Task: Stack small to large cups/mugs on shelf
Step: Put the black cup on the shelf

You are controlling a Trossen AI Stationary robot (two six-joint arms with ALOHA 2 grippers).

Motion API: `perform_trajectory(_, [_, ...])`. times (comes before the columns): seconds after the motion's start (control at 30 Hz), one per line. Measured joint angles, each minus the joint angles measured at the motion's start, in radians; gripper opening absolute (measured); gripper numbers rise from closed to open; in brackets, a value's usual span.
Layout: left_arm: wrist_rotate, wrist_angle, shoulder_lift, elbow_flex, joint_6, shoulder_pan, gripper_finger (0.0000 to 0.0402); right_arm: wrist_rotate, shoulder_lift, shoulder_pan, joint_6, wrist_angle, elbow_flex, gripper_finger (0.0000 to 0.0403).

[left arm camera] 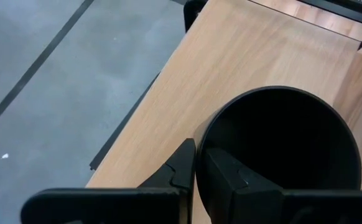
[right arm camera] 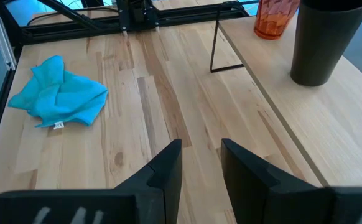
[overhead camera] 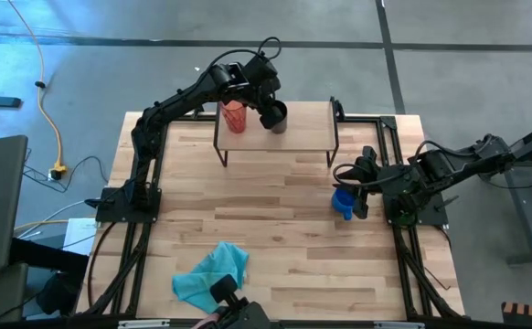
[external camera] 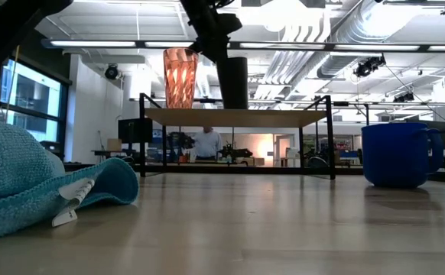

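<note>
Closest to the low camera, a teal cloth lies crumpled at the lower left of the frame, off to the side of the job. Behind it, upper centre, the shelf carries the red ribbed tumbler and, just beside it, the black cup, its base on or only just above the board. From overhead, the left gripper sits at the top centre of the frame, and its wrist camera shows the fingers pinched on the black cup's rim, one inside and one outside. The blue mug stands on the table at centre right, below the shelf's right end, and the right gripper waits well above it, fingers parted with nothing between them. To my eye the step in hand is placing the black cup on the shelf; it looks all but done. Next, I'd judge, the left fingers need to let go and rise straight up so the cup isn't tipped against the tumbler, and the blue mug has yet to be picked up.
</note>
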Motion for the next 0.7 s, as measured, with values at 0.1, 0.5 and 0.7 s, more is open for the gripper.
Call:
perform_trajectory(0.1, [0.016,-0.001,0.0,0.0,0.0,0.0,0.0015,0.0,0.0,0.0,0.0,0.0,0.0,0.0103])
perform_trajectory(0.5, [0.017,-0.002,0.0,0.0,0.0,0.0,0.0015,0.0,0.0,0.0,0.003,0.0,0.0,0.0103])
perform_trajectory(0.7, [0.017,-0.003,0.0,0.0,0.0,0.0,0.0015,0.0,0.0,0.0,0.003,0.0,0.0,0.0103])
